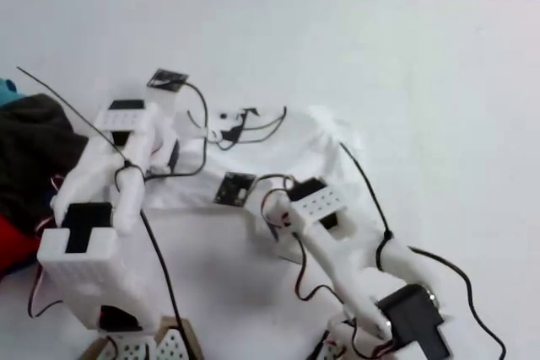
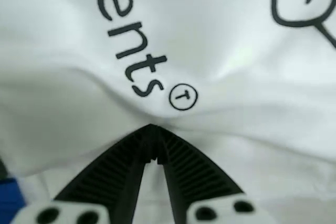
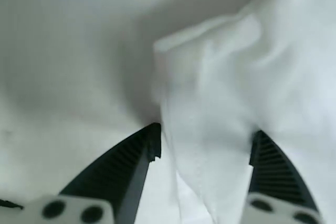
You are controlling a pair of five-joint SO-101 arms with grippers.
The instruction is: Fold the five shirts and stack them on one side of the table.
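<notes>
In the high view, the white shirt [image 1: 278,137] lay rumpled mid-worktop, print up. Your left arm [image 1: 93,200] was over its left part and your right arm [image 1: 337,250] at its near right edge. A heap of dark, red and teal shirts [image 1: 25,166] sat at the left edge. The worktop [image 1: 422,48] was plain white and looked smooth, so cloth would probably slide on it. The room beyond its far edge was dim.

In the left wrist view, the left gripper [image 2: 153,142] had its fingers [image 2: 115,171] closed tip to tip, pinching a pucker of shirt beside the black lettering [image 2: 131,51].

In the right wrist view, the right gripper [image 3: 206,135] had its fingers [image 3: 121,166] wide apart, straddling a raised fold and gripping nothing. The fabric looked thin, soft and limp; you'd best take it at a hem or a doubled fold.
</notes>
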